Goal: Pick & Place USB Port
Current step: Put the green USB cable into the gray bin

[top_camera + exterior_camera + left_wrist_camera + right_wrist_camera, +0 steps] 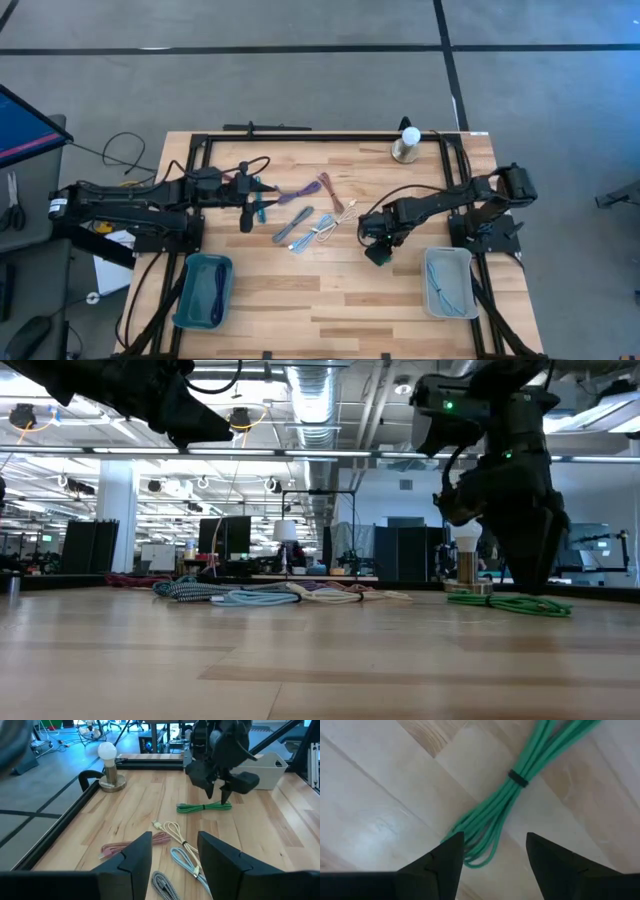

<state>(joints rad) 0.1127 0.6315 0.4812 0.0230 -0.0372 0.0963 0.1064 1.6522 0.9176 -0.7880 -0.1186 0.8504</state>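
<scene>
A green cable bundle [512,790], tied at its middle with a black band, lies flat on the wooden table [330,300] right of centre. My right gripper [492,855] points down over it, open. Its two fingers stand on either side of the bundle's looped end [480,852], close above the table [520,585]. The left wrist view shows those fingertips just above the green bundle [204,807]. My left gripper [252,200] waits open at the table's left, pointing level toward the middle, with nothing between its fingers [175,857].
Several loose cable bundles lie mid-table: purple [295,194], pink [328,185], white [345,212], grey braided [288,226] and light blue [318,232]. A blue bin [203,290] sits near left and a pale bin [447,282] near right, each holding a cable. A bulb on a stand [407,145] stands far right.
</scene>
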